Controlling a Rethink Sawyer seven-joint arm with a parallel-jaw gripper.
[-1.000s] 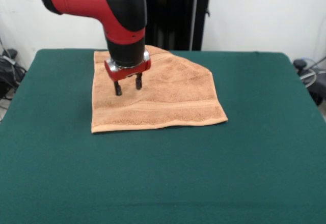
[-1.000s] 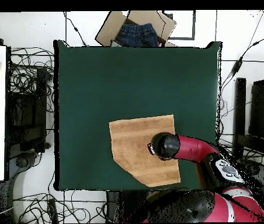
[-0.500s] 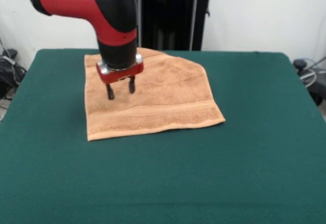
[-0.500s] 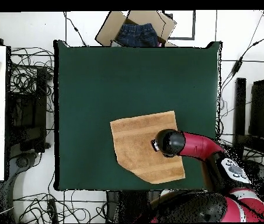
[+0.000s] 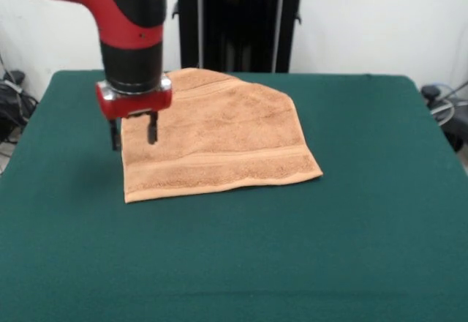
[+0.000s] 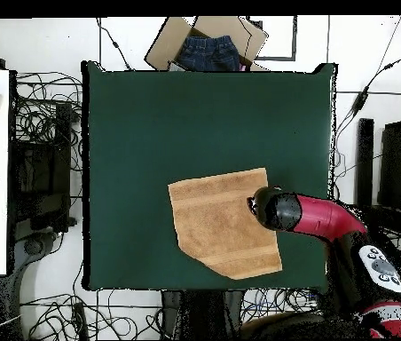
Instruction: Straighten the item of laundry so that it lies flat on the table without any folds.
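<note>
Towel (image 5: 219, 143) spread on table (image 5: 307, 263), one corner folded, claw (image 5: 133, 133) open

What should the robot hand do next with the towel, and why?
Probably reach for the slanted corner and pull it outward. The towel isn't square yet: one corner looks cut off, likely folded under. The gripper hangs open over the towel's edge, holding nothing.

A robotics lab: a green-topped worktop (image 6: 151, 115) stands on a pale floor strewn with tangled black cables (image 6: 49, 107), beside a red and black robot arm (image 6: 324, 218), black stands (image 6: 364, 164), and a cardboard box (image 6: 206, 40) of clothes.
</note>
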